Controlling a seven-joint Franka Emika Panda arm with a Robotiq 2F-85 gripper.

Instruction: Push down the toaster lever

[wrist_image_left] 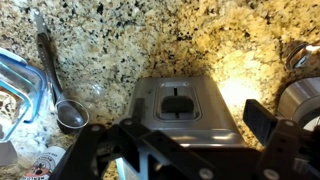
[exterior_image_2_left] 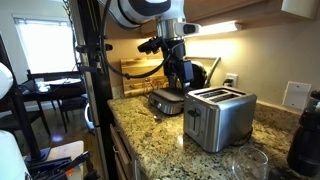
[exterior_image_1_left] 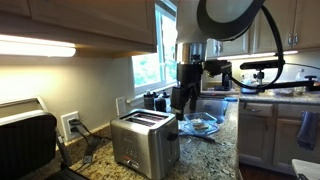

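The brushed steel toaster (exterior_image_1_left: 145, 142) stands on the granite counter and shows in both exterior views (exterior_image_2_left: 220, 117). In the wrist view its narrow end (wrist_image_left: 180, 105) lies straight below me, with the toaster lever (wrist_image_left: 178, 101) a dark tab in a recessed slot. My gripper (wrist_image_left: 175, 135) is open and empty, its fingers spread narrower than the toaster end. In both exterior views the gripper (exterior_image_1_left: 183, 97) (exterior_image_2_left: 182, 75) hangs above the counter just beyond that end, apart from the toaster and not touching the lever.
A dark cooking spoon (wrist_image_left: 60, 100) and a blue-rimmed container (wrist_image_left: 15, 85) lie at the left of the wrist view. A black appliance (exterior_image_1_left: 25, 145) stands near the toaster. A glass dish (exterior_image_1_left: 200, 125) and a round steel appliance (exterior_image_2_left: 165, 100) sit under the arm.
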